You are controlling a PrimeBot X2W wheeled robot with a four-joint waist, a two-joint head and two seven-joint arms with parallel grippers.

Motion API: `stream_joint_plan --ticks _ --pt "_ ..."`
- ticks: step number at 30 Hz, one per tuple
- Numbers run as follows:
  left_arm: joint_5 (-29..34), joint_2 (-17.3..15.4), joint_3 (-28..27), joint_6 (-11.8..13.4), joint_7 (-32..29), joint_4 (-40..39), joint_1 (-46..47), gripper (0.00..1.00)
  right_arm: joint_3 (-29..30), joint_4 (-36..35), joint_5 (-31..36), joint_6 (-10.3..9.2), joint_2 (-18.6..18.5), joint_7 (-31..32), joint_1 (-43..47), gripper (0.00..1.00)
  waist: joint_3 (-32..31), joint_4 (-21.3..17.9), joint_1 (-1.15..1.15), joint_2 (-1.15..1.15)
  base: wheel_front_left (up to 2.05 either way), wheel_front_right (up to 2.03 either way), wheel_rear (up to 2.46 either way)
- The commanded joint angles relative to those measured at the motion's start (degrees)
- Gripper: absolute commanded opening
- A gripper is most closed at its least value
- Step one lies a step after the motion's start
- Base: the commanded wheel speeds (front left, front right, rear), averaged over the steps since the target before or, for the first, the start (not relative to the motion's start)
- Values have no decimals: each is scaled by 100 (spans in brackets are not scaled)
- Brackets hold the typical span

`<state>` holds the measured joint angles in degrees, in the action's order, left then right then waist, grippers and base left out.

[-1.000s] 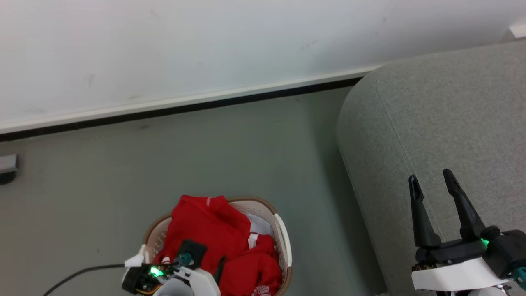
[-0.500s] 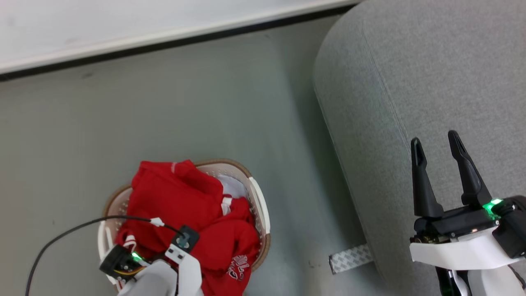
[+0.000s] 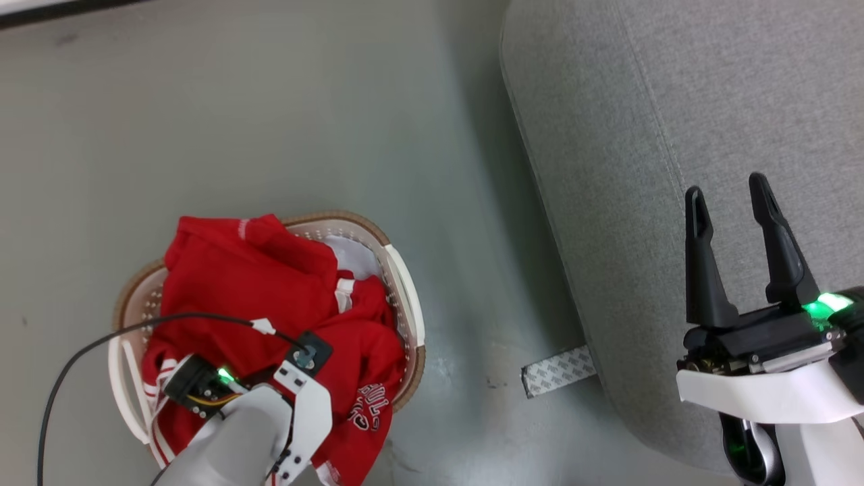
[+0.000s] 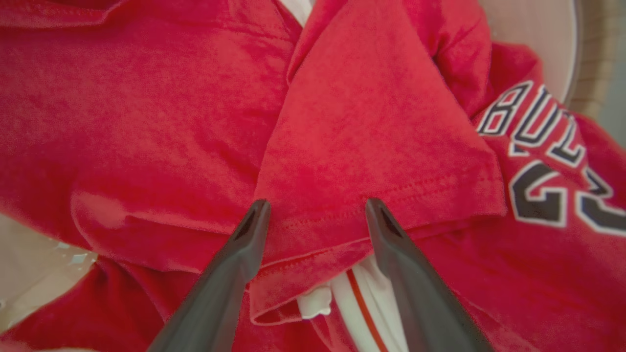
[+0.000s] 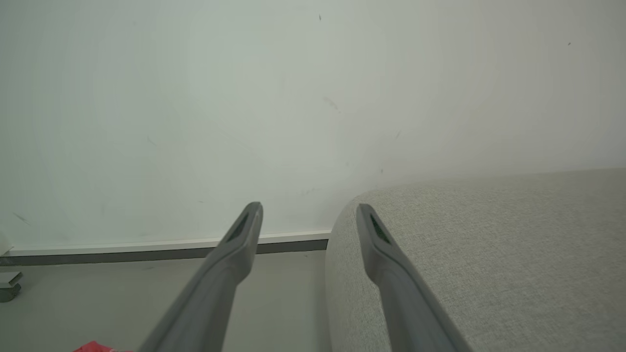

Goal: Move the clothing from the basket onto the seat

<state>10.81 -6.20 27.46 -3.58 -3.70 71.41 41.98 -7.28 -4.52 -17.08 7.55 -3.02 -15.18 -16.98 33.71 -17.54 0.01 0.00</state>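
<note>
The clothing [image 3: 236, 277] is a heap of bright red garments with white trim and lettering, filling the basket [image 3: 337, 218], a white perforated tub with a brown rim on the floor at lower left. My left forearm [image 3: 256, 425] reaches over the heap and hides the fingers below it. In the left wrist view my left gripper [image 4: 316, 205] is open, its tips straddling a folded red hem of the clothing [image 4: 367, 122]. The seat [image 3: 675, 101] is a large grey sofa on the right. My right gripper [image 3: 725, 187] hovers open over the seat [image 5: 489, 254], holding nothing; it also appears as the right gripper [image 5: 308, 208].
A grey patterned strip [image 3: 559, 371] lies on the floor against the seat's base. A black cable [image 3: 88, 347] loops over the basket's left side. Pale white fabric [image 3: 354, 253] shows inside the basket. A white wall with a dark baseboard [image 5: 146, 252] stands beyond.
The head camera has tipped down, so the wall has almost left the picture. My left arm has come down toward the red heap. Both grippers have stayed open.
</note>
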Motion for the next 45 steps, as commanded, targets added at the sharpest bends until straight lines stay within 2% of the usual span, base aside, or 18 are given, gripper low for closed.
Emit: stream_joint_plan --ticks 1,6,8,9,10,19,24,32,38,42,45 --pt "47 -40 30 -30 -4 36 91 100 -3 -37 -41 -12 13 4 -115 100 164 -49 -1 0 0 0 0" --pt "-20 -83 78 -66 -67 116 210 100 24 -66 -104 -12 15 4 -195 100 395 -89 -1 0 0 0 0" --pt "-44 -84 91 -68 -75 138 238 73 36 -67 -98 -12 15 4 -189 100 439 -78 -1 0 0 0 0" --pt "-55 -83 103 -71 -76 143 255 28 40 -64 -83 -12 15 4 -184 100 453 -68 -1 0 0 0 0" --pt "-62 -78 116 -79 -71 150 270 0 50 -58 -66 -12 14 4 -180 100 460 -52 -1 0 0 0 0" --pt "-307 1 87 -180 89 188 290 0 81 -8 77 -12 13 4 -251 100 399 99 -1 0 0 0 0" --pt "-475 108 3 -89 372 195 197 0 60 24 175 -12 11 4 -131 100 191 268 -1 0 0 0 0" --pt "-991 277 -258 197 1270 69 -168 0 100 164 226 -12 -74 3 198 100 -676 632 -1 0 0 0 0" --pt "-1306 321 -272 148 1726 -138 -562 0 192 336 262 -12 -123 4 634 100 -1547 979 -1 0 0 0 0" --pt "-1623 324 -149 69 1838 -580 -941 0 230 451 227 -12 -110 4 1016 100 -2181 1176 -1 0 0 0 0" --pt "-1841 321 -67 143 1871 -963 -1189 0 241 542 245 -12 -94 4 1315 100 -2611 1291 -1 0 0 0 0"
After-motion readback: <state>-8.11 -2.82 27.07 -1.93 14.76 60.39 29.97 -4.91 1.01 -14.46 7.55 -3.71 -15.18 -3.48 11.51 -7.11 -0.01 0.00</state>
